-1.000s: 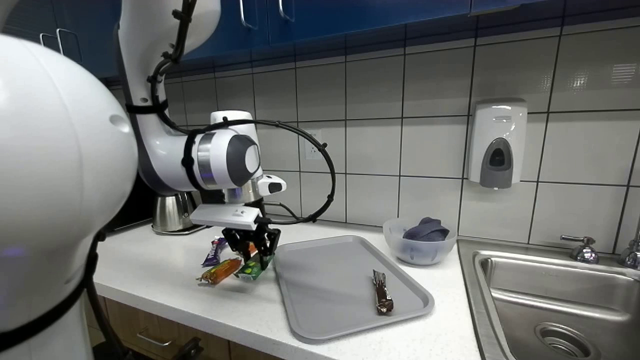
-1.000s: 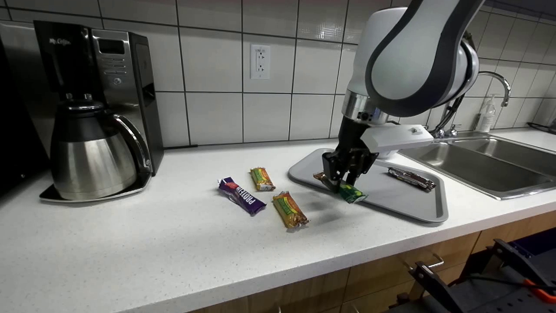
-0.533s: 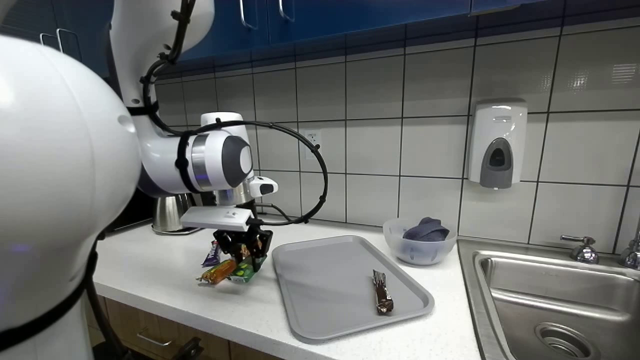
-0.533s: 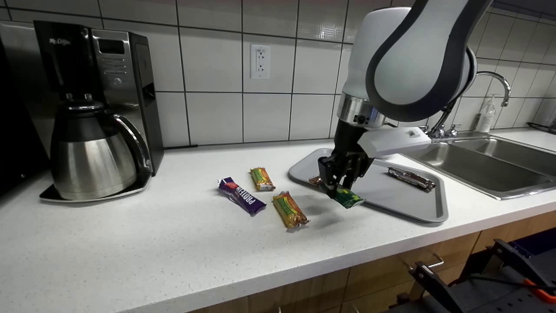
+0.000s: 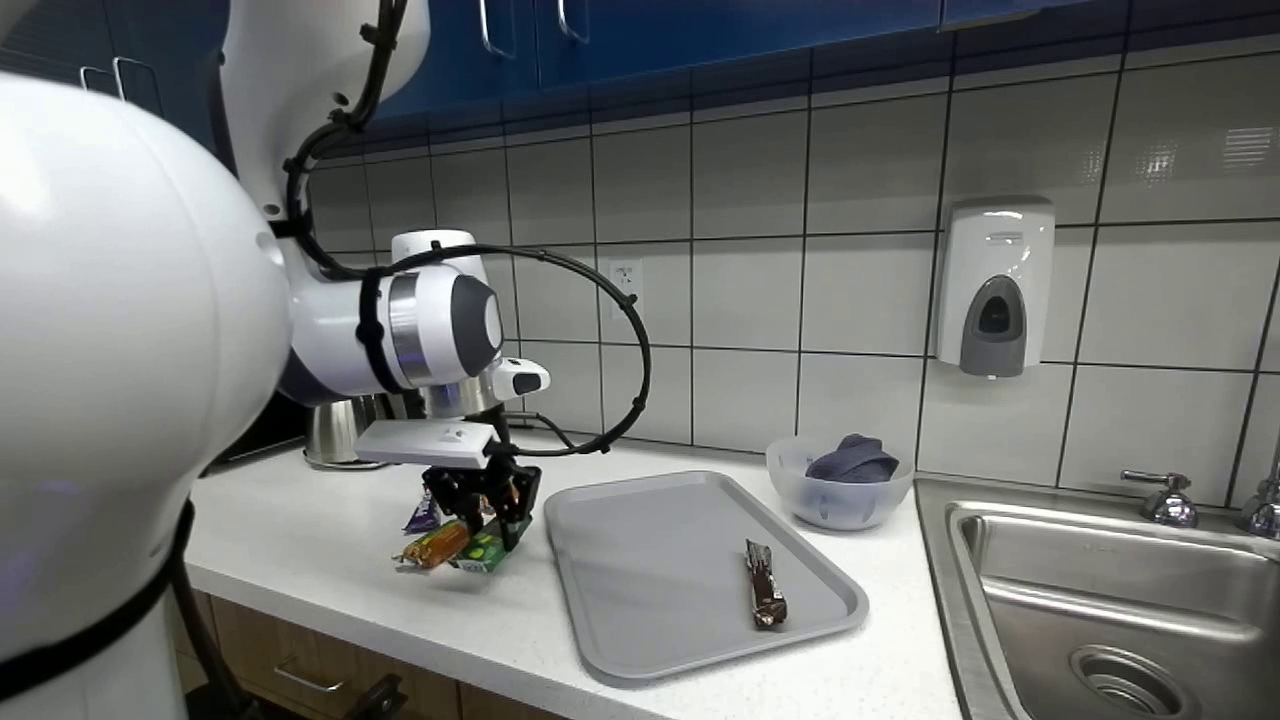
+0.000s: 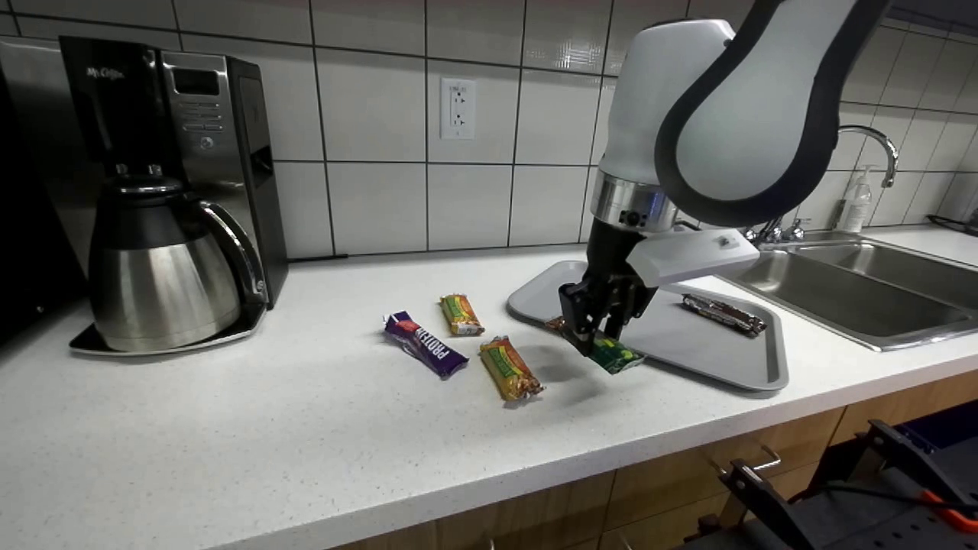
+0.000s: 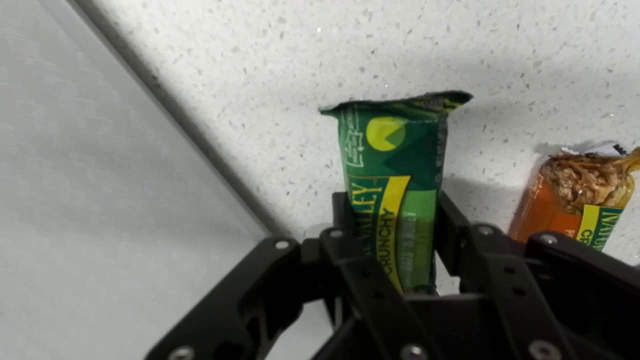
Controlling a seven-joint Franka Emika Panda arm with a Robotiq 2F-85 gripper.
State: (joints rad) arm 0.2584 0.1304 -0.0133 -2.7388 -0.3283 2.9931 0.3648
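Speckled white counter point(image 7: 225, 65) spreads below a green, yellow-banded bar point(image 7: 392, 185) pinched in the claw point(image 7: 394, 205).

I see a white speckled counter point(image 6: 306, 443) before me; directly on it lie a grey tray point(image 5: 660, 570), a purple bar point(image 6: 425, 344) and, near that, a rear orange bar point(image 6: 461, 315) and a front orange bar point(image 6: 510, 369). A coffee maker point(image 6: 218, 168) stands on it, well apart from the tray; a translucent bowl point(image 5: 828, 505) sits just beside the tray.
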